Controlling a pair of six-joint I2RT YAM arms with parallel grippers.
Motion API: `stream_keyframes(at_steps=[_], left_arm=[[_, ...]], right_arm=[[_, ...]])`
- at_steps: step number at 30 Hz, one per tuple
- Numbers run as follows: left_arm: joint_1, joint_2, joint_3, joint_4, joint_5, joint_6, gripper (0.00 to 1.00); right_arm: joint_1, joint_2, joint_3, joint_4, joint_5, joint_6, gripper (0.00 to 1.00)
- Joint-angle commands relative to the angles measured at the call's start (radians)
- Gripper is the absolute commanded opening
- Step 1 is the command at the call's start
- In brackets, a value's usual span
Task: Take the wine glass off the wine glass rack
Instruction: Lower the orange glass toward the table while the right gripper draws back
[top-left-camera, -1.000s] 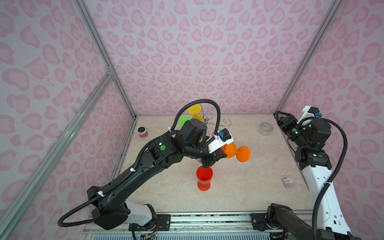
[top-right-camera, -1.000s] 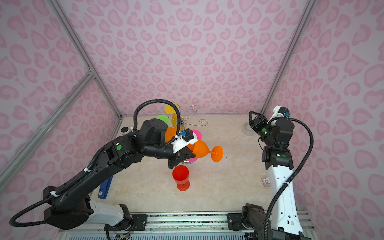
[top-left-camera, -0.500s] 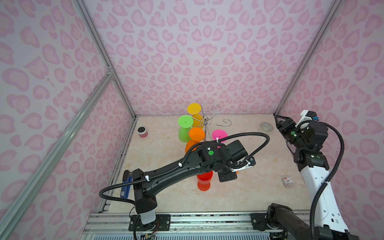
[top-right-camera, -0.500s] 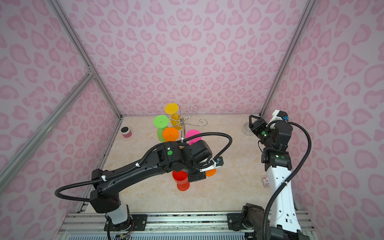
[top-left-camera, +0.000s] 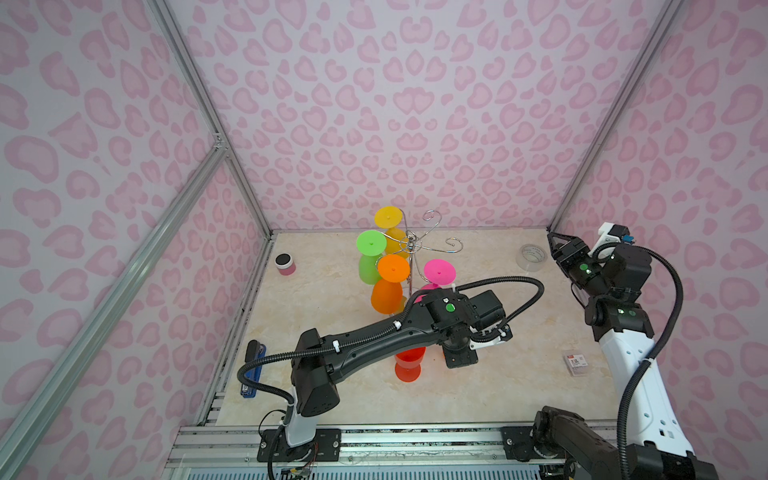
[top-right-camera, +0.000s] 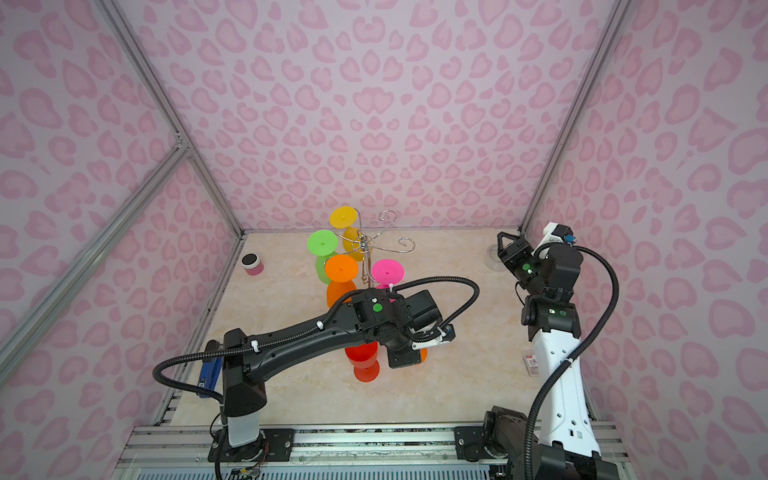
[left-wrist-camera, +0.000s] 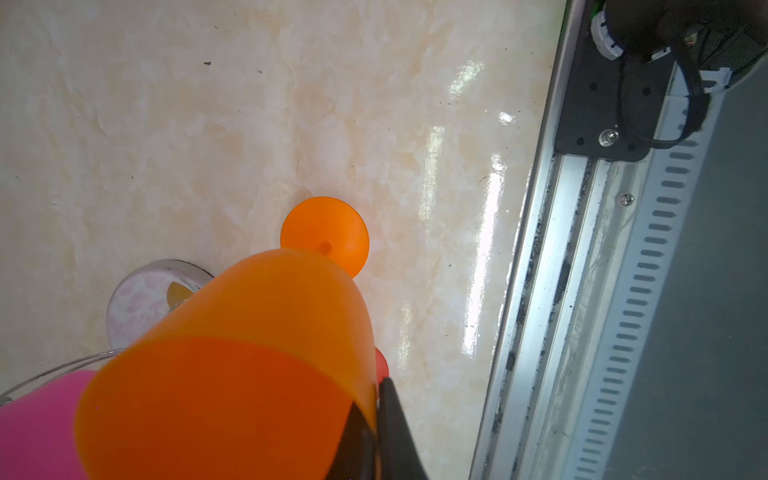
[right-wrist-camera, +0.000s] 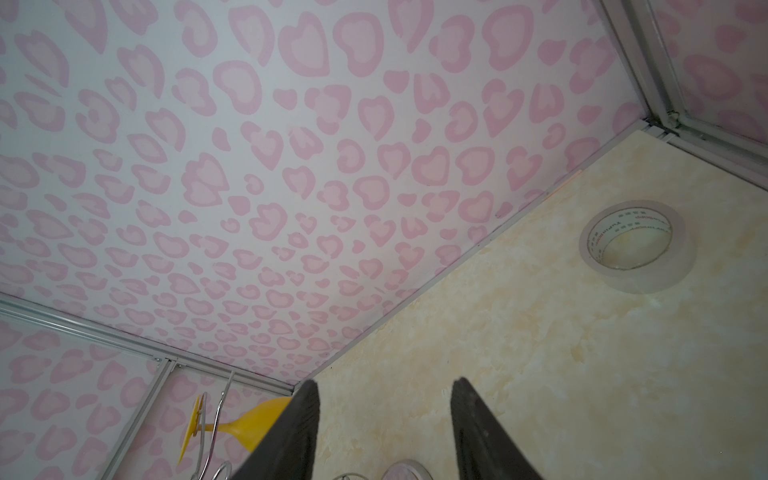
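Status: the left gripper (left-wrist-camera: 370, 397) is pinching the rim wall of the orange wine glass (left-wrist-camera: 232, 374), jaws nearly closed on it. One finger (left-wrist-camera: 395, 432) is sitting outside the bowl, and the other is showing dark through the plastic from inside. That glass is hanging foot-down, off the rack, over the marble tabletop (left-wrist-camera: 166, 124) toward the front; can't tell if the foot is touching the surface. In a top view only a sliver of it (top-right-camera: 423, 354) is showing past the wrist, just right of a red wine glass (top-right-camera: 365, 361) that is standing upright on the table. Behind the arm, the wine glass rack (top-left-camera: 409, 248) is standing at back centre, carrying four glasses upside down: yellow glass (top-left-camera: 388, 217), green glass (top-left-camera: 370, 243), second orange glass (top-left-camera: 392, 268), pink glass (top-left-camera: 439, 271). Two curled arms are sticking out on its right side. Its mirror base (left-wrist-camera: 137, 307) is showing in the left wrist view, beside the held bowl. Over by the back right corner the right gripper (right-wrist-camera: 384, 415) is hovering, jaws partly apart with mostly table showing between them, near a tape roll (right-wrist-camera: 636, 249). A black-lidded jar (top-left-camera: 284, 264) is sitting by the left wall.
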Motion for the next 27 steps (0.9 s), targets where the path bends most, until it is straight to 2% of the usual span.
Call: stream_keyframes(at_steps=[1,18,25,27], left_arm=[[0.0,0.023,-0.002,0.021,0.014,-0.006,0.01],[0.001,0.069,-0.005,0.016,0.031,-0.019,0.01],[0.002,0.074,-0.004,0.01,0.042,-0.024,0.08],[0.001,0.077,-0.004,0.004,0.04,-0.026,0.14]], right_arm=[[0.0,0.005,-0.008,0.038,-0.018,0.007,0.52],[-0.001,0.005,-0.017,0.059,-0.027,0.022,0.52],[-0.002,0.005,-0.018,0.055,-0.025,0.019,0.52],[-0.002,0.006,-0.017,0.056,-0.027,0.021,0.52]])
